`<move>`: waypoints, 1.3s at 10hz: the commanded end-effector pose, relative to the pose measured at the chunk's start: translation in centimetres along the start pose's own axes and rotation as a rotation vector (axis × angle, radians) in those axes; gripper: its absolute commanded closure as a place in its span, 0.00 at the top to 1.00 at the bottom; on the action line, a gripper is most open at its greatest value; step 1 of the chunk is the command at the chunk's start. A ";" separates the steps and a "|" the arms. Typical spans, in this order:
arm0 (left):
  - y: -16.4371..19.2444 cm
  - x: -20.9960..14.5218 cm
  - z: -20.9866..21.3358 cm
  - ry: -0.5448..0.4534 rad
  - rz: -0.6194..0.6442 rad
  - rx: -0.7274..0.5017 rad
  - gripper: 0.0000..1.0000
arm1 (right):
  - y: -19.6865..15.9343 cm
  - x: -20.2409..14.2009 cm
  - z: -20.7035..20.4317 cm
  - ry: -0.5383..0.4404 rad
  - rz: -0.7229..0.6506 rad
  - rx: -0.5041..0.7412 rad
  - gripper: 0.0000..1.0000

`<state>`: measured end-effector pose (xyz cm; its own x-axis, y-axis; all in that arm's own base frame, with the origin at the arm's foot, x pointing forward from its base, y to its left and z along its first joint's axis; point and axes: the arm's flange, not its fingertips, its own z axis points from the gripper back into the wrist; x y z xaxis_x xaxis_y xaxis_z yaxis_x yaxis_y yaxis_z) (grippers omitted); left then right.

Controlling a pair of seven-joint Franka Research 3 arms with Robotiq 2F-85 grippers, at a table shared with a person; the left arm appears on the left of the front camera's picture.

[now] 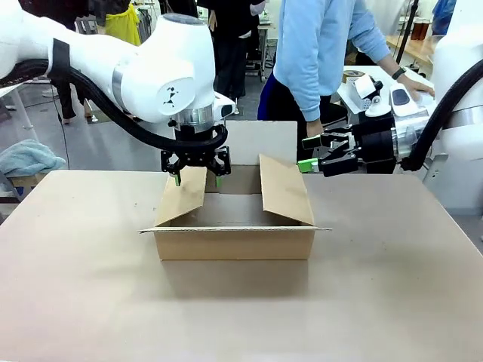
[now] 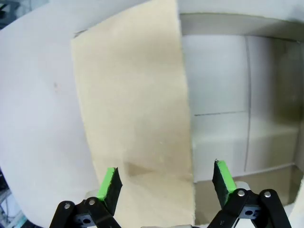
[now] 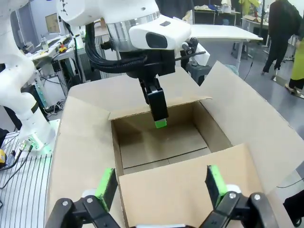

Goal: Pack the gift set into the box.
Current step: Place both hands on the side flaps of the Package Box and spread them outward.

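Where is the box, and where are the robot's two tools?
box [image 1: 234, 243]: front view, on its front wall.
left tool [image 1: 197, 179]: front view, midway between its fingertips.
right tool [image 1: 306, 153]: front view, midway between its fingertips.

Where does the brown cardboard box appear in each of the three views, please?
Front view: brown corrugated cardboard box at the centre of the table, flaps open.
Left wrist view: its raised flap fills the middle, interior at right.
Right wrist view: box central, open, seen from above.
Shared landmark: the left gripper, jaws open, over that flap.
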<state>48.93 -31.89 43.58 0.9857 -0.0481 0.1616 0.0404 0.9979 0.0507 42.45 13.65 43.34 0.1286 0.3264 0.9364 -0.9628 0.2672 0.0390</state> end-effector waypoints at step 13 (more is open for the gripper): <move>18.5 -5.7 4.2 -0.160 0.170 -0.120 1.00 | 0.0 0.3 0.1 0.009 -0.018 -0.003 1.00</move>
<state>44.11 -14.97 48.15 0.9350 0.1489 0.3219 -0.1486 0.9886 -0.0254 42.45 13.66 43.32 0.1287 0.3272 0.9361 -0.9629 0.2671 0.0390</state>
